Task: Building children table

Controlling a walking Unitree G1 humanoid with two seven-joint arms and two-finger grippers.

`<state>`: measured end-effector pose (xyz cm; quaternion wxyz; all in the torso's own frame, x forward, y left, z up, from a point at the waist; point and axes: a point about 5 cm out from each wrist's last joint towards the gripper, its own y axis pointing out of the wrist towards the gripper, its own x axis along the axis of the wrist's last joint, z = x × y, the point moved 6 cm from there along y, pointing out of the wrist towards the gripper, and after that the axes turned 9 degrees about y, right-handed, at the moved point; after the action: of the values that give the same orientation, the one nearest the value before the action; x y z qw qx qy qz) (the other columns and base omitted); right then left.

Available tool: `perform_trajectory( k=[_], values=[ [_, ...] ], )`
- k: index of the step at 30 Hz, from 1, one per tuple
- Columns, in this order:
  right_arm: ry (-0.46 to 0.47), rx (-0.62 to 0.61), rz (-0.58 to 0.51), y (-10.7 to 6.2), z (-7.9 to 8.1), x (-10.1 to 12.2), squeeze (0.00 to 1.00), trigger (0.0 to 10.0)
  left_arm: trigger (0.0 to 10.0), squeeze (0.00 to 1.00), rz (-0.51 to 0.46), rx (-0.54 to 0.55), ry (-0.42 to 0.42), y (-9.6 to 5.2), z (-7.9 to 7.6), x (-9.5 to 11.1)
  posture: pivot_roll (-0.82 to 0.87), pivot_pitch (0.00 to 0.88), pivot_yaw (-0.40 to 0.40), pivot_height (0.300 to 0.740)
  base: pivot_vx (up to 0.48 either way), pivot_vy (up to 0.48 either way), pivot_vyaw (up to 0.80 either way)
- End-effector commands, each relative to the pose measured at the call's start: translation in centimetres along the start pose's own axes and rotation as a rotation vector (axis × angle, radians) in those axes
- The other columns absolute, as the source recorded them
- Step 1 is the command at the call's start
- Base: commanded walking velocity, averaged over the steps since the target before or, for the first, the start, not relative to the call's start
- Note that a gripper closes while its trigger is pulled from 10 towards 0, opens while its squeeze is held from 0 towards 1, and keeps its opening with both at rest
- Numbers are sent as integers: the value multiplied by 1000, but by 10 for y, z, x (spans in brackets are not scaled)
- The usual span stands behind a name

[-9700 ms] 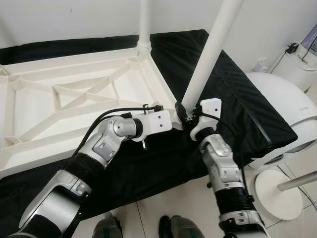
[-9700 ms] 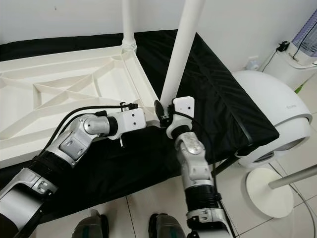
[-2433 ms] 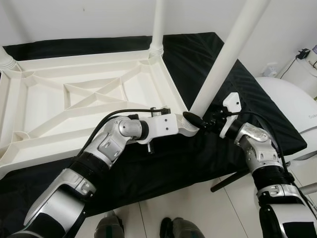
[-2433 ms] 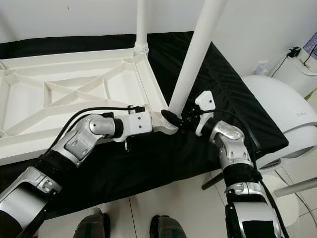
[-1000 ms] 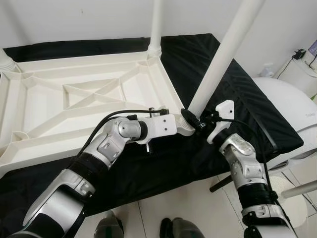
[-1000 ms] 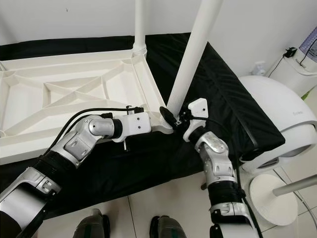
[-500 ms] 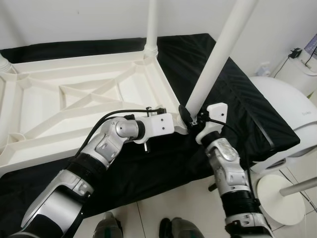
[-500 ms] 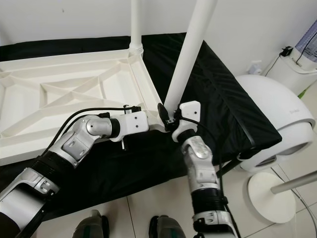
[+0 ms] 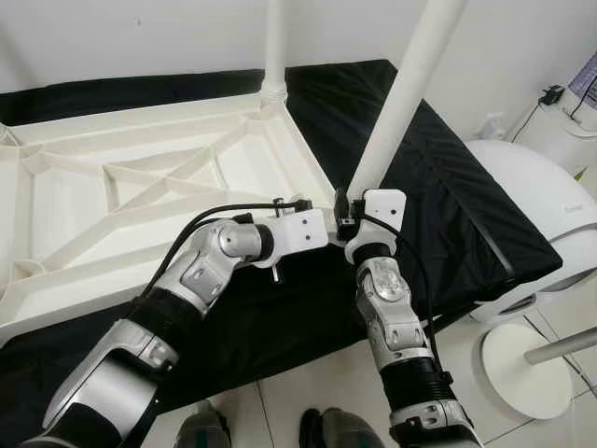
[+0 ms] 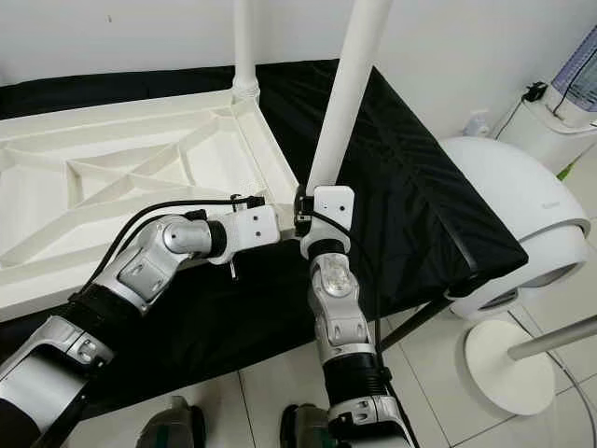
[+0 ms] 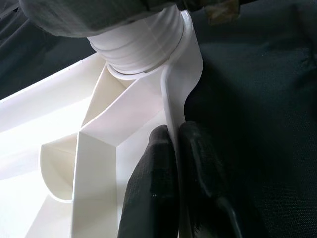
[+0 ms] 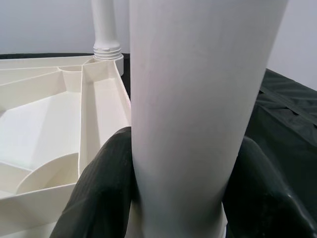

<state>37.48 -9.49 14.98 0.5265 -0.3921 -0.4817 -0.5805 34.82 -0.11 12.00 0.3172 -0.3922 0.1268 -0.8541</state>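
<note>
Across the left and centre of the frame, the upturned white ribbed plastic tabletop [image 9: 140, 187] is lying on a black quilted cloth [image 9: 448, 187]. The left gripper [image 11: 177, 144] is pinching its corner rim, fingers clamped. At centre, the right gripper [image 12: 183, 168] is clasping the base of the white cylindrical leg [image 9: 396, 103]. Its wrist has been swinging round from the right, suggesting the leg is being screwed in. The socket thread is hidden, and both legs are running off the top edge.

White wall [image 9: 140, 37], tiled floor [image 9: 308, 392]
</note>
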Motion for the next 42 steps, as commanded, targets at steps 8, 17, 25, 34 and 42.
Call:
perform_trajectory(
  k=[8, 17, 25, 34, 42],
  values=[
    [18, -86, 24, -1, -21, -6, 1000, 10000, 10000, 0, -76, -80, 66, 6, -14, 23, -23, 80, -44, 740, 0, 0, 0],
    [93, 130, 24, -5, -14, 0, 1000, 10000, 10000, 0, -79, -77, 64, 7, -14, 24, -29, 80, -44, 740, 0, 0, 0],
    [73, 293, 24, -5, -19, 11, 0, 10000, 10000, 0, -80, -74, 62, 6, -14, 24, -33, 83, -45, 740, 0, 0, 0],
    [-45, 507, 57, -1, -38, 29, 0, 10000, 10000, 0, -79, -71, 63, 7, -13, 24, -31, 79, -45, 740, 0, 0, 0],
    [-159, 721, 194, -5, -46, 27, 0, 10000, 10000, 0, -79, -67, 65, 7, -11, 24, -31, 76, -44, 740, 0, 0, 0]
  ],
)
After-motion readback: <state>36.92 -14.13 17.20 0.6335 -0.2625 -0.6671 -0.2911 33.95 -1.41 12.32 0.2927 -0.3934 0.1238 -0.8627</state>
